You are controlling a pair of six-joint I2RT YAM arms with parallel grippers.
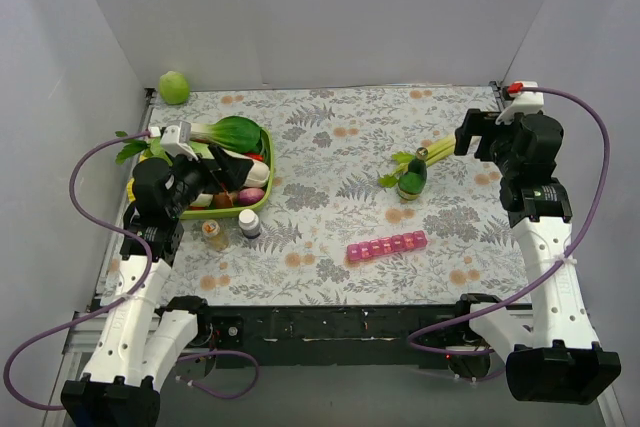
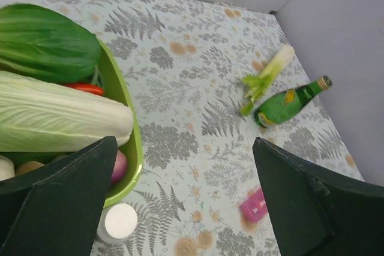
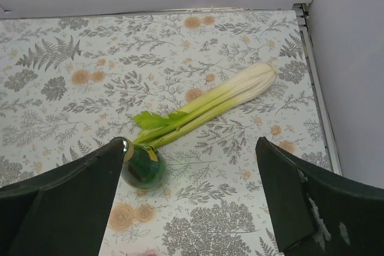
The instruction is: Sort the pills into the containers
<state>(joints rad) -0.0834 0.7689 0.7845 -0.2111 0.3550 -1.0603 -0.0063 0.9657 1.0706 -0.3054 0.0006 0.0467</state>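
The pink pill organizer (image 1: 386, 246) lies shut on the floral cloth, front centre; one end of it shows in the left wrist view (image 2: 255, 204). Two small pill bottles stand in front of the green tray: an amber one (image 1: 214, 234) and a white-capped one (image 1: 249, 223), whose cap shows in the left wrist view (image 2: 118, 222). No loose pills are visible. My left gripper (image 1: 232, 175) (image 2: 185, 163) is open and empty, raised over the tray's right end. My right gripper (image 1: 470, 137) (image 3: 189, 151) is open and empty, raised at the right near the green bottle.
The green oval tray (image 1: 262, 197) (image 2: 129, 142) holds cabbage, bok choy and other vegetables. A small green glass bottle (image 1: 412, 179) (image 3: 144, 169) and a celery stalk (image 1: 430, 155) (image 3: 210, 106) lie right of centre. A green ball (image 1: 174, 87) sits at the back left. Walls enclose the table.
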